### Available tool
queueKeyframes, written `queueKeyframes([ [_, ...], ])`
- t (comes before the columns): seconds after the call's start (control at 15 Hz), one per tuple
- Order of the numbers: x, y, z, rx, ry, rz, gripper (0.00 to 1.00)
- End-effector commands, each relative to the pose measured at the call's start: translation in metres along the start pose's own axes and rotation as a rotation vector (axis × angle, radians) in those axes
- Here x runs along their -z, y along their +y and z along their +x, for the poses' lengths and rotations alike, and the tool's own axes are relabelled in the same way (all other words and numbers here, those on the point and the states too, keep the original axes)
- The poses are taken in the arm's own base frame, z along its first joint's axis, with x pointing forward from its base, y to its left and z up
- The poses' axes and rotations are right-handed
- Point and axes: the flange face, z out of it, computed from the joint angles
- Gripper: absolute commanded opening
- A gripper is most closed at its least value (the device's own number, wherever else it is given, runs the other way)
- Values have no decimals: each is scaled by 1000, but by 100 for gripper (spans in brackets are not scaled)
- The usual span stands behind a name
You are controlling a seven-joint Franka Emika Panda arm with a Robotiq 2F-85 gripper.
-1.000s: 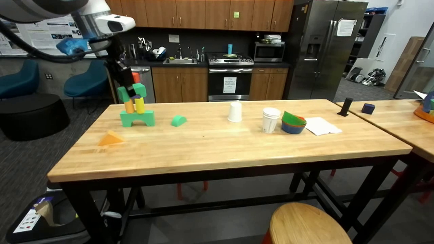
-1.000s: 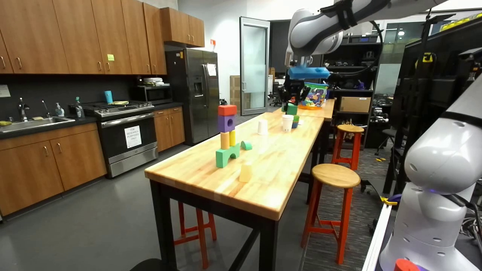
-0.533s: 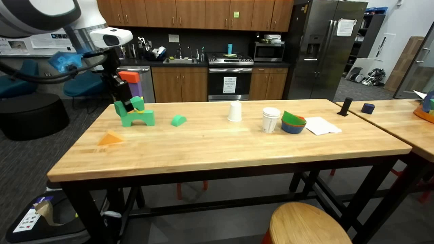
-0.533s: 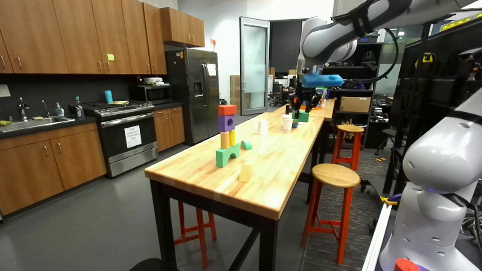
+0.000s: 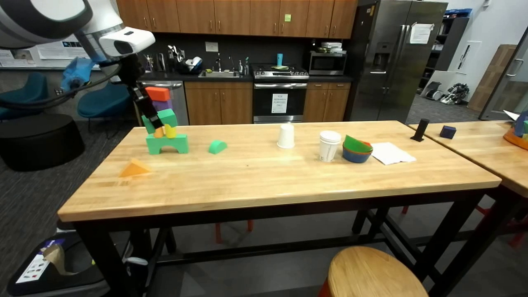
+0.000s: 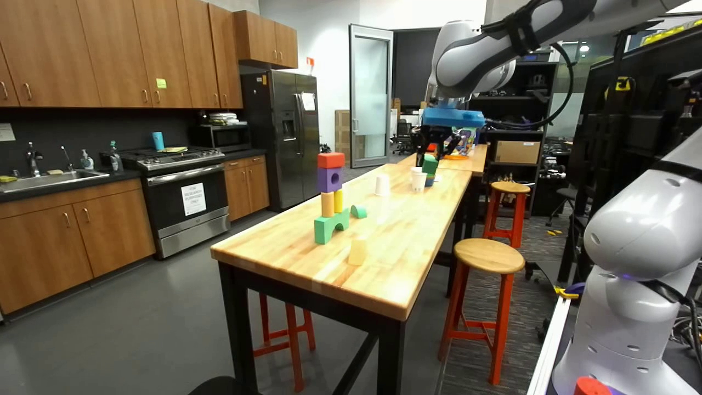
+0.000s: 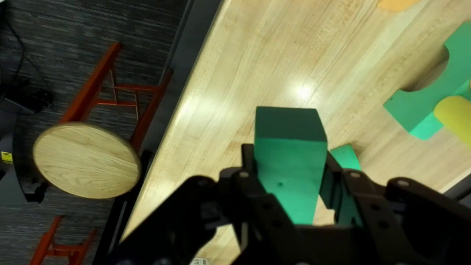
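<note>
Gripper (image 7: 289,158) & the green block (image 7: 290,167) it pinches edged up-left in an exterior view vs. prev. frame; block's lower-ctr in wrist view. Looks mid-carry; next move prob. needs steady grip, clear of block tower (image 6: 326,180), mid-frame.

The green block (image 7: 289,165) looks smooth and matt, the wooden tabletop (image 7: 265,70) glossy

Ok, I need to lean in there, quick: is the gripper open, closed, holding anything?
Gripper: closed, holding a green block.
</note>
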Motion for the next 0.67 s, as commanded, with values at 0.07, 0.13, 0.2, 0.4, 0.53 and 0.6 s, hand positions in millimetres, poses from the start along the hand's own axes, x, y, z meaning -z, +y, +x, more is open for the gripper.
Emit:
queueKeyframes([
  [0.07,-1,-15,8,-171,75,-5,16],
  [0.13,0,-9,2,-116,49,3,16],
  [0.2,-2,-11,2,-122,49,2,41],
  [0.4,-2,-10,1,-121,47,1,41],
  [0.53,-3,-10,2,-122,47,1,41],
  [0.6,-3,-10,2,-121,47,1,41],
])
